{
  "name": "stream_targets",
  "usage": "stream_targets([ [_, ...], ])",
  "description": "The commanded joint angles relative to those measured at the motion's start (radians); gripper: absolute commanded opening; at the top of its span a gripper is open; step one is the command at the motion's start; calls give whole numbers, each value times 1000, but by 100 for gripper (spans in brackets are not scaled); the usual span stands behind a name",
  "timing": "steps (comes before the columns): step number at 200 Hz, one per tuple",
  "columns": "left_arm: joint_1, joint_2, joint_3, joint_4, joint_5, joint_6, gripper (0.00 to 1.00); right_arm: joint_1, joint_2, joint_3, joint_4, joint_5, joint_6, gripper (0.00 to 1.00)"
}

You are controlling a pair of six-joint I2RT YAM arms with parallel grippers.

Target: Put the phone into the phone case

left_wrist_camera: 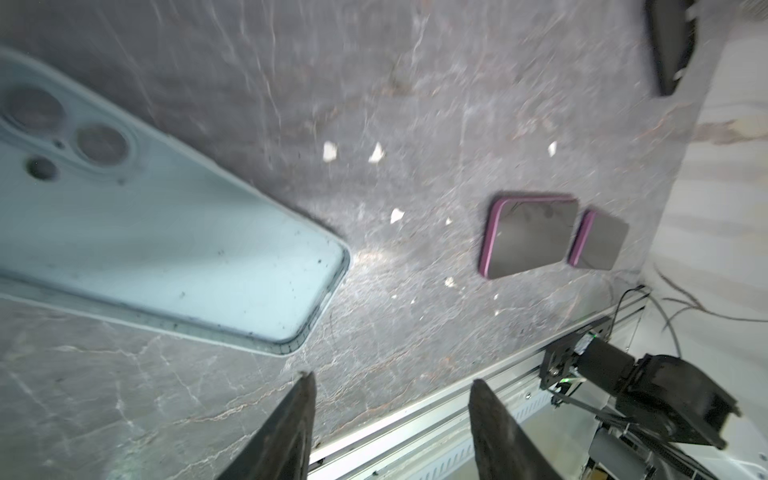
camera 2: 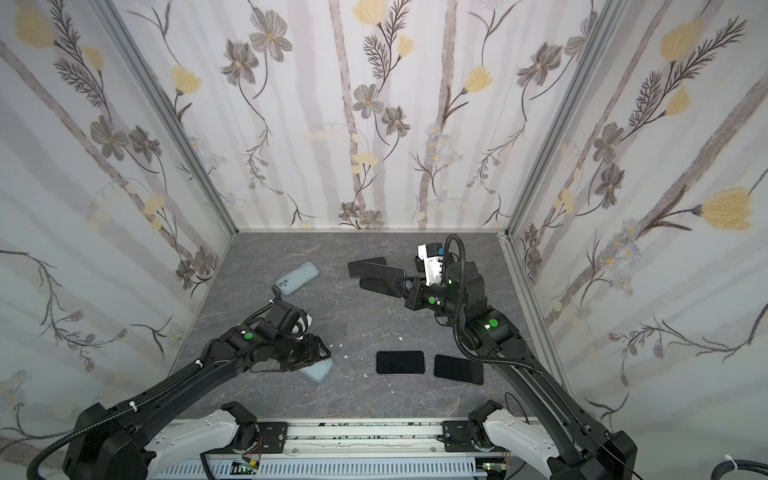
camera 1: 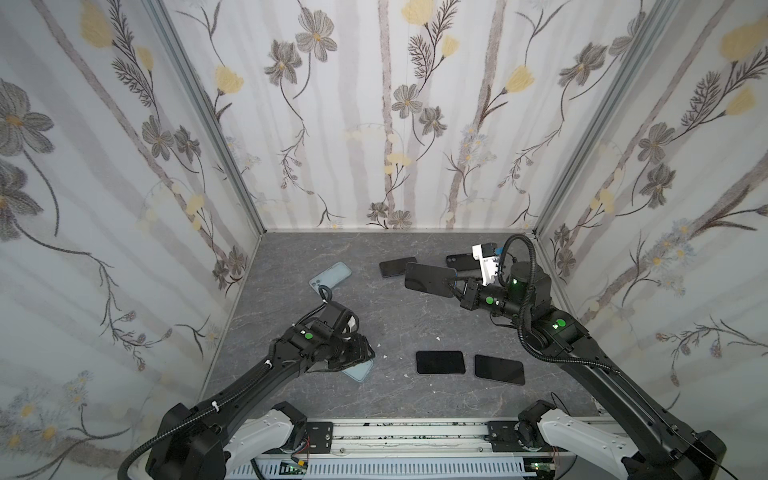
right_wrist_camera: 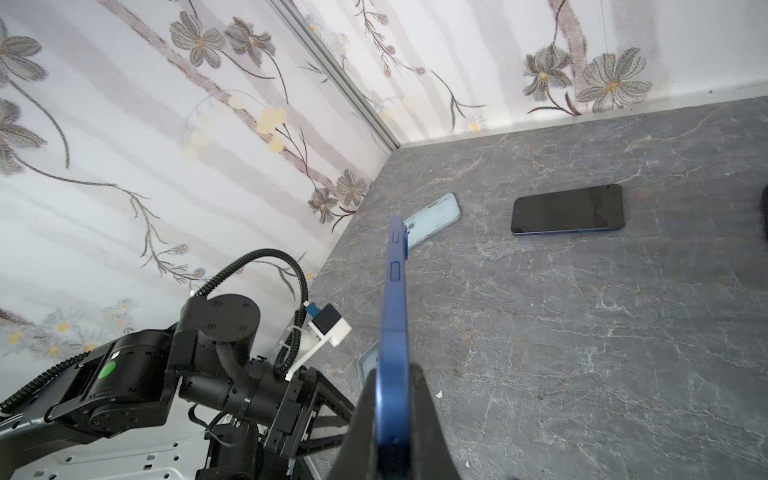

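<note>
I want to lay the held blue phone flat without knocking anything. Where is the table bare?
Widest bare patch: the middle of the table, bordered by the far light-blue case, the open left gripper, the two front phones and the right gripper holding the blue phone. The back-left corner is bare too. Crowded: back right, where a dark phone lies near the raised phone.

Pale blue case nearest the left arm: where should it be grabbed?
Probably by its raised side wall near the camera-free end, coming from above: the pale blue case lies flat, seemingly open side up, so one of the left fingers can go inside the rim, one outside.
</note>
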Motion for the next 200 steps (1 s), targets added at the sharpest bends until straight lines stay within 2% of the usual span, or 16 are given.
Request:
stream_targets([
  [1,-41,42,-31,104,-42,-55,59,1,-19,-21,57,-2,-17,0],
  [39,-51,107,-49,169,-115,-44,57,-2,-39,-47,52,-3,-14,0],
  [64,-53,146,-70,201,-110,-32,54,-1,-50,-52,42,2,-10,0],
  [87,-54,162,-88,229,-90,-31,48,-1,-62,-62,40,11,2,0],
  [140,-55,194,-134,429,6,-112,48,-2,-71,-93,39,36,21,0],
  [200,-50,304,-71,527,-52,-135,48,-1,-68,-86,27,42,10,0],
])
